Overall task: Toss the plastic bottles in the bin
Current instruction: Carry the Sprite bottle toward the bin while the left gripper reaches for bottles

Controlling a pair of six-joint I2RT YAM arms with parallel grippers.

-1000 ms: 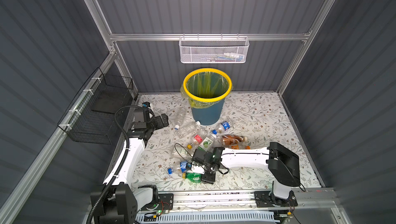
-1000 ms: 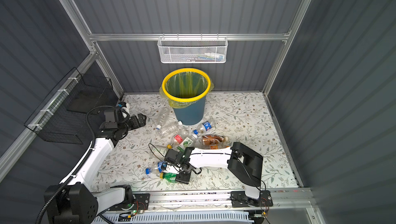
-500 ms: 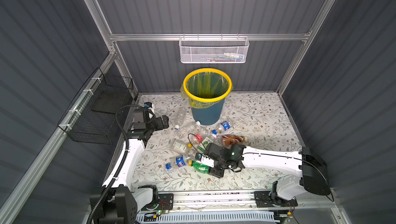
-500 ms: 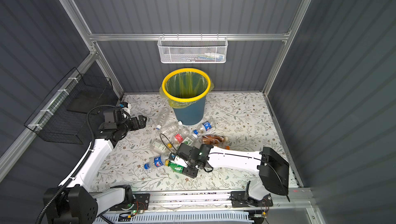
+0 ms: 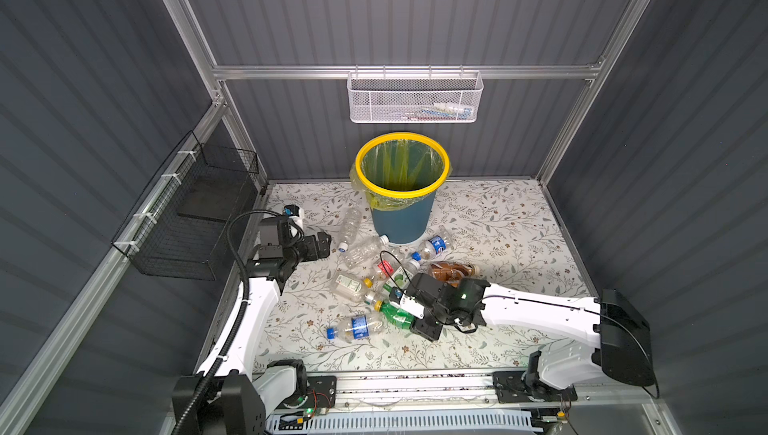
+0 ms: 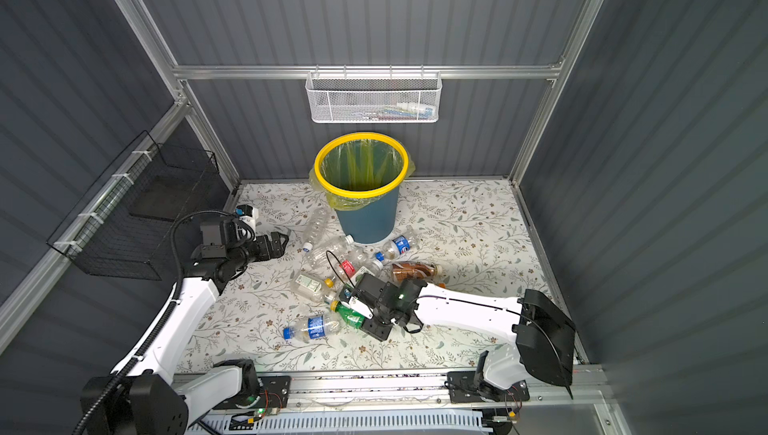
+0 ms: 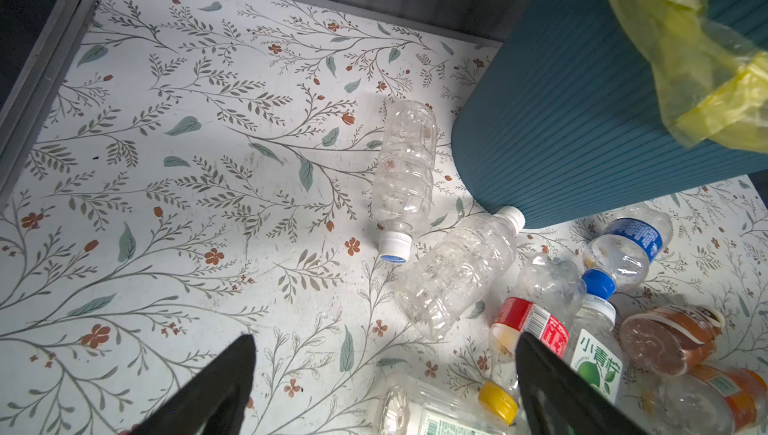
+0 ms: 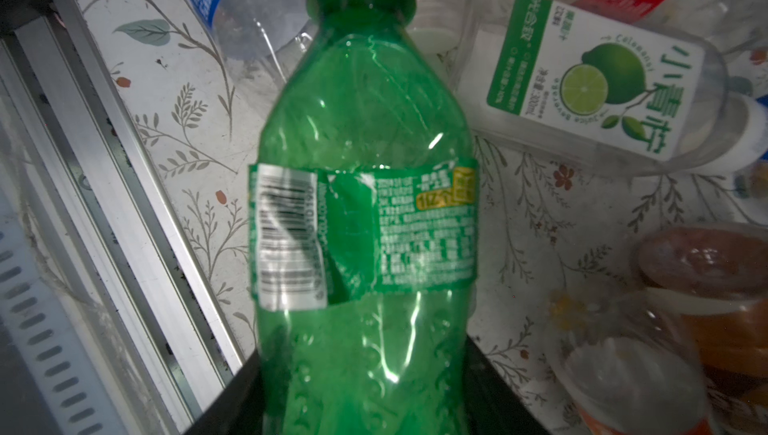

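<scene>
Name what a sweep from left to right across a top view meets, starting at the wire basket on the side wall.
black wire basket → left gripper → green bottle → brown bottle → right arm's black housing. The bin overlaps the green bottle's span, so it is left out.

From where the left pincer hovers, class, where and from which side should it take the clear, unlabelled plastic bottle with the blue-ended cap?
Probably from above, across the ribbed middle of the clear, unlabelled plastic bottle: it lies flat, cap toward the open left pincer, and the round teal bin crowds its base end.
</scene>
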